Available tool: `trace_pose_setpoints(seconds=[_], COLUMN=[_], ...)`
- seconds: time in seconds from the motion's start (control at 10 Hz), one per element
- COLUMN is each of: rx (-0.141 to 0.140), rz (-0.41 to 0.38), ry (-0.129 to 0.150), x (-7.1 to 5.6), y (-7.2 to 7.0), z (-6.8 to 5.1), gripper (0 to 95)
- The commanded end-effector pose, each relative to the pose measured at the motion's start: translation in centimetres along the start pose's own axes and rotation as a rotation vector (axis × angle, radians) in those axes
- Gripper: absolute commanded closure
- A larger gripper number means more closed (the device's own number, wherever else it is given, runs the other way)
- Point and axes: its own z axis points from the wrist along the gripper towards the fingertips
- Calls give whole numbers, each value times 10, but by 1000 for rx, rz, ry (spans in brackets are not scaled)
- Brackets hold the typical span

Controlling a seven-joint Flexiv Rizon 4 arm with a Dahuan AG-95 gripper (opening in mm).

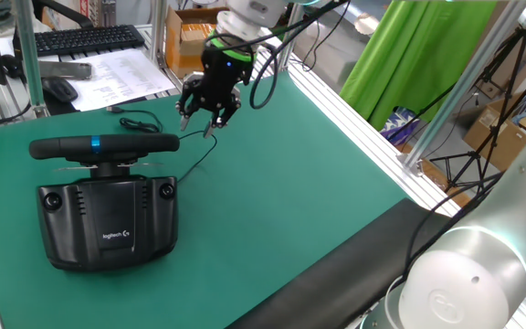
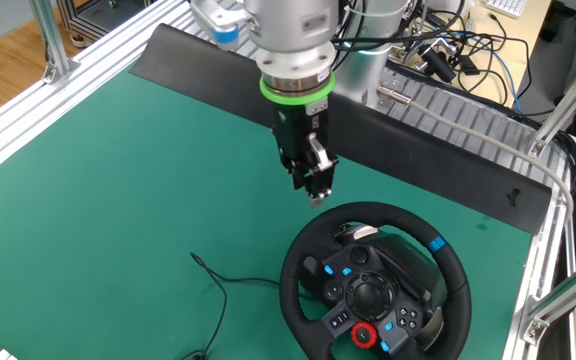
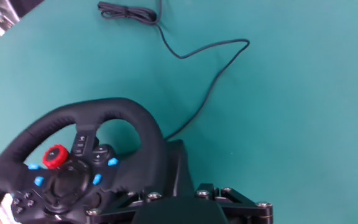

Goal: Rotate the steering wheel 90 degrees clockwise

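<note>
The steering wheel (image 1: 103, 146) shows edge-on with its blue stripe (image 1: 95, 142) on top, mounted on the boxy black Logitech base (image 1: 108, 224) at the left of the green mat. From the other side the steering wheel (image 2: 373, 285) shows its face, with the blue stripe (image 2: 437, 244) at upper right and a red knob low on the hub. My gripper (image 1: 206, 117) hangs in the air behind and to the right of the rim, apart from it, fingers spread with nothing between them. In the hand view the steering wheel (image 3: 104, 155) fills the lower left; my fingertips are hidden.
A thin black cable (image 1: 144, 123) lies coiled on the mat behind the wheel, also seen as the cable (image 3: 197, 62) in the hand view. A keyboard (image 1: 89, 38), mouse (image 1: 59, 89) and papers (image 1: 121, 73) sit beyond the mat. Aluminium rails (image 1: 354, 110) edge the table.
</note>
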Motion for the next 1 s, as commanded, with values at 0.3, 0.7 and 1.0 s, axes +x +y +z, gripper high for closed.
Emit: trace_pose_setpoints(seconds=[0.3, 0.7, 1.0], rx=[-36, -143, -162], rz=[43, 88, 128], ry=[16, 54, 40], x=[-1, -2, -3], y=[2, 3, 4], z=[8, 14, 19], gripper=[570, 570, 570])
